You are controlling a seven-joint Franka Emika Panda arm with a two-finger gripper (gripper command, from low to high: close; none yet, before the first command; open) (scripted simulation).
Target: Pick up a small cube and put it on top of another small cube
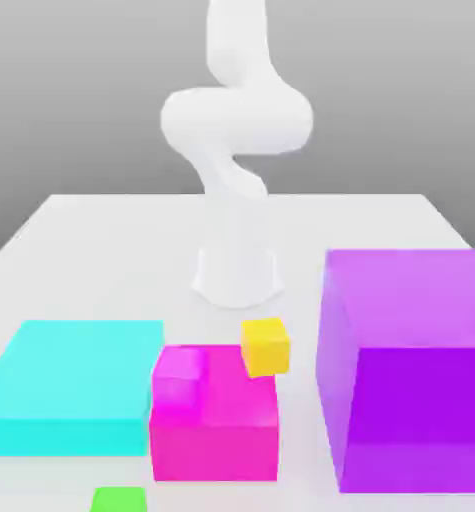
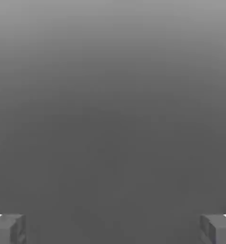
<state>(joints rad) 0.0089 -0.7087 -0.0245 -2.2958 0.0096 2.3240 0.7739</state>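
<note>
The small bright green cube (image 1: 118, 500) lies on the white table (image 1: 101, 240) at the very front edge of the exterior view, partly cut off, just in front of the cyan block's right end. A small yellow cube (image 1: 266, 346) sits on the magenta block's far right corner. In the hand view my gripper (image 2: 113, 228) is open: its grey fingertips (image 2: 7, 229) stand far apart, with plain grey background between them and nothing held. The white arm (image 1: 236, 120) rises from its base and leaves the exterior view at the top.
A magenta block (image 1: 213, 412) stands front centre. A flat cyan block (image 1: 71, 385) lies on the exterior view's left, and a tall purple block (image 1: 411, 365) on its right. The arm's base (image 1: 237, 272) stands mid-table behind them.
</note>
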